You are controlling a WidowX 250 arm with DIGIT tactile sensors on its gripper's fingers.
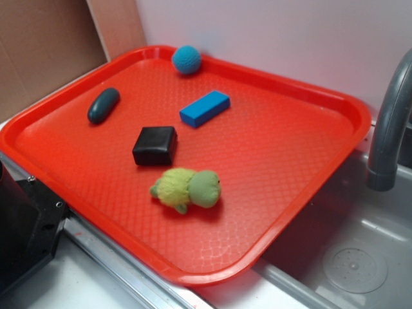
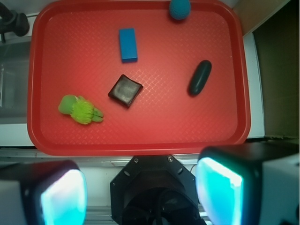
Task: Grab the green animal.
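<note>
The green animal (image 1: 188,189) (image 2: 78,109), a fuzzy yellow-green plush with a darker green head, lies on the red tray (image 1: 302,161) (image 2: 140,136) near its front edge. In the wrist view my gripper (image 2: 140,197) is open, its two teal pads (image 2: 63,197) wide apart with nothing between them. It hangs high above the robot base, off the tray's near edge, far from the plush. The gripper does not show in the exterior view.
On the tray also lie a black block (image 1: 155,145) (image 2: 125,90), a blue block (image 1: 205,108) (image 2: 127,45), a dark teal pebble (image 1: 103,105) (image 2: 199,78) and a blue knitted ball (image 1: 186,59) (image 2: 180,8). A grey faucet (image 1: 389,122) and sink (image 1: 347,257) are at the right.
</note>
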